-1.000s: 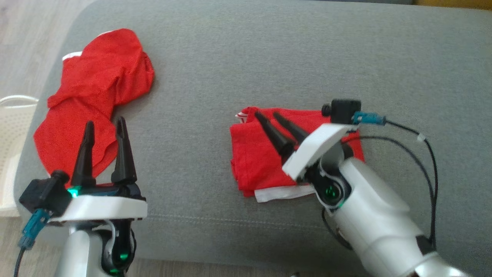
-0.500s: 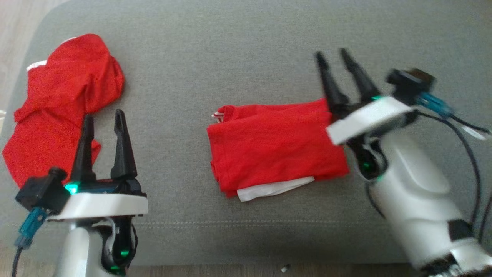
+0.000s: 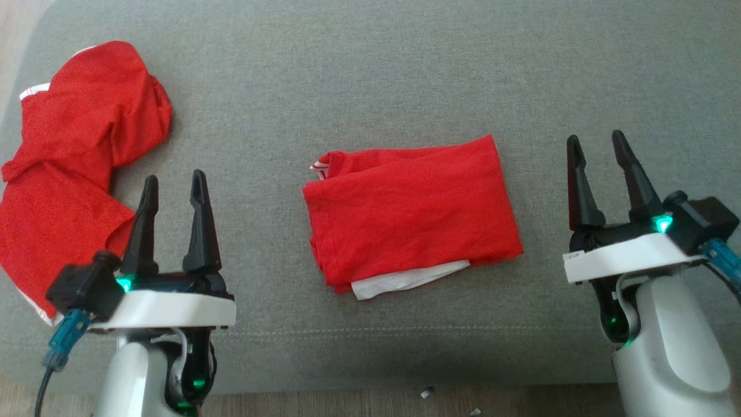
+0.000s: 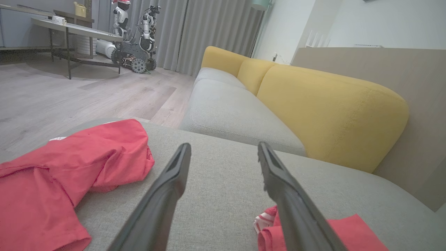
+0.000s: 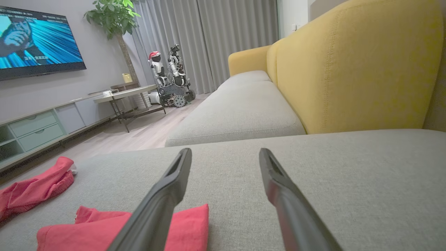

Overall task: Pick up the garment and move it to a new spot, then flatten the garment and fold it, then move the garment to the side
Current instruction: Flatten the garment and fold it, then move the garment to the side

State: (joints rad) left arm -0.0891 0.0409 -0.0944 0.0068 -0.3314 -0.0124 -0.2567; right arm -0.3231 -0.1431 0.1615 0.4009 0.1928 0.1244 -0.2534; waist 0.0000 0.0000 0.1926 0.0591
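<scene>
So the folded red garment (image 3: 411,214) sits pretty much dead centre on the grey cushion (image 3: 370,75), as a tidy rectangle with a white band (image 3: 405,282) poking out from under its edge on the side toward the cushion's front. Looks like thin jersey knit: light, floppy, no stiffness at all, and it'll probably cling a bit to the cushion's weave rather than slide. Since it's several layers stacked, I'd pinch through the whole stack at the two short ends, or scoop under the long edge nearest the cushion's front. Grab only the top layer and the fold likely falls apart on the way to the side. Nothing fragile here; the only risk is undoing the fold. Both claws are spread wide and holding nothing. The left gripper (image 3: 175,176) hovers toward the cushion's front-left and the right gripper (image 3: 595,137) toward its front-right, neither touching cloth. There's a second crumpled red garment (image 3: 75,156) at the cushion's left end. As for brands: no logo, tag or print that I can read on either piece. The TV (image 5: 38,38) beyond the cushion may carry a line of small text, but it's too tiny to make out.
</scene>
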